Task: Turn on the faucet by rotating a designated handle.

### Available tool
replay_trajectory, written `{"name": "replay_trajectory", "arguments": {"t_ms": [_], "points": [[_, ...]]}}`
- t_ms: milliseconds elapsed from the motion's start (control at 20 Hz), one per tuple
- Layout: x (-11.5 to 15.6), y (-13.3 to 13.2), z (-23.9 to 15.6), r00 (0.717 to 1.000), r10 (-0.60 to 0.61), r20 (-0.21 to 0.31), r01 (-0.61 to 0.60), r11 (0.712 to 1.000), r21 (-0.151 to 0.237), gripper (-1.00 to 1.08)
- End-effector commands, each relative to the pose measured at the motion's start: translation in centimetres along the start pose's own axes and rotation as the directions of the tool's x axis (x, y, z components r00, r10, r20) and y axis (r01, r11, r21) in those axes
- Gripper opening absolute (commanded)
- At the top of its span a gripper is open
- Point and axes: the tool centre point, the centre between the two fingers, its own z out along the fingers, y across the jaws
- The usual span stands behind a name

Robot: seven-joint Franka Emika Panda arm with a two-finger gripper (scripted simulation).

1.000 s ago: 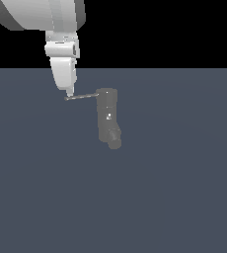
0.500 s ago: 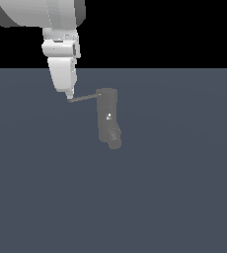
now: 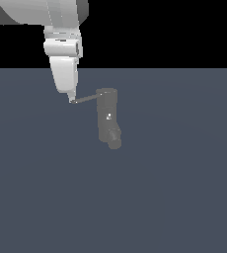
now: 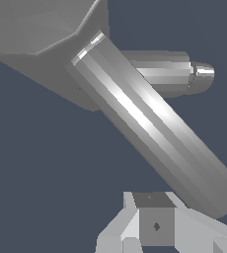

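Note:
In the exterior view the dull grey faucet (image 3: 107, 116) stands upright, its stubby spout (image 3: 114, 141) at the lower end. The thin handle (image 3: 85, 99) sticks out from the faucet's top toward the exterior view's left, sloping slightly down. My white gripper (image 3: 71, 99) hangs from above, shut, with its tip touching the handle's free end and nothing held. In the wrist view the handle (image 4: 150, 123) runs as a thick diagonal rod from the faucet (image 4: 36, 29). The spout (image 4: 184, 71) shows behind it, and my gripper (image 4: 155, 232) sits by the rod's free end.
The faucet stands on a flat dark blue-grey floor (image 3: 174, 197). Black background lies beyond the floor's far edge. The white arm (image 3: 41, 10) comes in from the exterior view's upper left.
My gripper has moved slightly down and toward the exterior view's right, staying at the handle's tip. The handle's free end has swung a little lower with it.

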Motion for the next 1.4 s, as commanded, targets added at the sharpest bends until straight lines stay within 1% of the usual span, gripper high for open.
{"name": "replay_trajectory", "arguments": {"t_ms": [0, 1100, 1150, 1200, 1350], "points": [[1.2, 0.7, 0.0, 1.0, 0.008, -0.002, -0.008, 1.0, -0.002, -1.0], [6.7, 6.5, -0.1, 1.0, 0.006, -0.003, -0.006, 1.0, -0.004, -1.0], [6.7, 6.5, -0.1, 1.0, 0.006, -0.003, -0.006, 1.0, -0.004, -1.0], [6.0, 6.1, 0.0, 1.0, -0.003, -0.001, 0.003, 1.0, -0.002, -1.0], [7.8, 6.1, -0.1, 1.0, -0.002, -0.001, 0.002, 1.0, -0.003, -1.0]]}}
